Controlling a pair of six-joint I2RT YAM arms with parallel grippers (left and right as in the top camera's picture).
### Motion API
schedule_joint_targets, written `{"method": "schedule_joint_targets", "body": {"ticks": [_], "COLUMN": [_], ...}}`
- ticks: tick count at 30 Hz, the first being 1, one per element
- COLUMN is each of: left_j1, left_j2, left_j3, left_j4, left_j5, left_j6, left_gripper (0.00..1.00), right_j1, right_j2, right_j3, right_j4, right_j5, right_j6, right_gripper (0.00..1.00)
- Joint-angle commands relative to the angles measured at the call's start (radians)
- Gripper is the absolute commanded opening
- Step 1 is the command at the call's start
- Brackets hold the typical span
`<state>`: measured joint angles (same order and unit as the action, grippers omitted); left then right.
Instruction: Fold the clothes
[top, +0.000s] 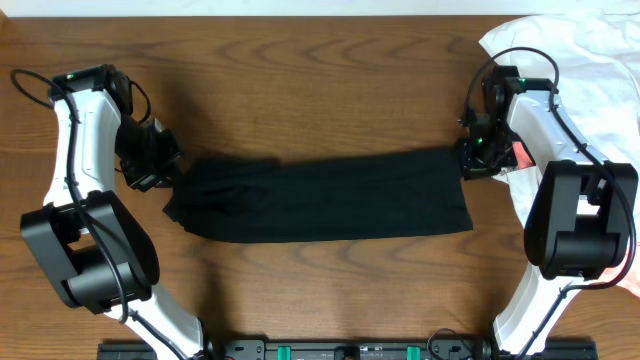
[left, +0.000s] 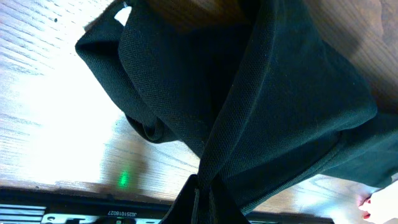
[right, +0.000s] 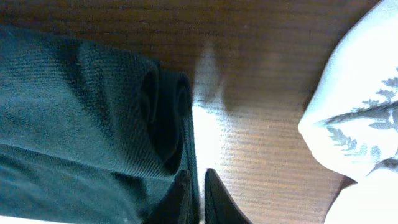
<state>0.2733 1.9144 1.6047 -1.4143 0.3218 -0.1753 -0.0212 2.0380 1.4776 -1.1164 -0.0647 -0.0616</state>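
– Clothes (left: 280, 93), left end first. What's the grip there?
– Left gripper (left: 200, 200) is clamped on a gathered ridge of the black fabric. The cloth fans up and away from the jaws, with a bunched loop hanging off to one side. My guess is it's held that way so this end can be lifted and carried over.
– Right end?
– Right gripper (right: 198, 190) sits at the rolled hem on the right edge of the clothes. The jaws are narrow, with a thin bright slit between them. The hem runs down to one finger, but I can't tell whether any cloth is really pinched.
– Anything next to it?
– White garment (right: 354, 112) with a leaf print lies off the right end of the clothes. It's apart from them, with bare wood between.
– And from overhead?
– The clothes lie as one wide flat band across the middle of the table (top: 300, 60), spanning from one gripper to the other. The left gripper is at the far left corner and the right gripper at the far right corner. The left end is crumpled and the right end is squarer.
– Why hold both corners?
– Probably to keep the far edge spread so it can come over evenly. No fold made yet, and the crumpled left end may drag.
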Motion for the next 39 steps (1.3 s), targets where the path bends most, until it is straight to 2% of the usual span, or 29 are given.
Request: {"method": "schedule_joint_targets", "body": {"ticks": [1,9,11,14,18,21,24,30,34,39], "left_j1": [0.004,0.004,0.004,0.004,0.004,0.004,0.004,0.004,0.004,0.004], "left_j2": [-0.027,-0.027,-0.027,-0.027,-0.027,-0.027,-0.027,-0.027,-0.027,-0.027], "left_j3": [-0.008,-0.008,-0.008,-0.008,-0.008,-0.008,-0.008,-0.008,-0.009,-0.009], "left_j4": [-0.009,0.002,0.005,0.009,0.014,0.021,0.022,0.029,0.028,0.029], "left_j5": [-0.02,-0.02,-0.02,-0.02,-0.02,-0.02,-0.02,-0.02,-0.02,-0.02], "left_j6": [0.017,0.017,0.017,0.017,0.017,0.017,0.017,0.017,0.017,0.017], "left_gripper": [0.06,0.06,0.06,0.06,0.06,0.06,0.06,0.06,0.06,0.06], "right_j1": [-0.006,-0.006,-0.003,0.008,0.026,0.047,0.071,0.129,0.153,0.16], "right_j2": [-0.005,-0.006,-0.006,-0.006,-0.005,-0.005,-0.003,0.011,0.016,0.016], "right_j3": [0.007,0.158,0.183,0.191,0.19,0.19,0.19,0.188,0.181,0.177], "right_j4": [0.027,-0.002,-0.003,0.002,0.015,0.029,0.04,0.043,0.051,0.05], "right_j5": [0.013,0.007,-0.015,-0.077,-0.155,-0.189,-0.191,-0.17,-0.097,-0.098], "right_j6": [0.001,0.031,0.03,0.005,-0.035,-0.052,-0.078,-0.253,-0.434,-0.65], "right_gripper": [0.04,0.16,0.22,0.35,0.37,0.49,0.54,0.6,0.64,0.69]}}
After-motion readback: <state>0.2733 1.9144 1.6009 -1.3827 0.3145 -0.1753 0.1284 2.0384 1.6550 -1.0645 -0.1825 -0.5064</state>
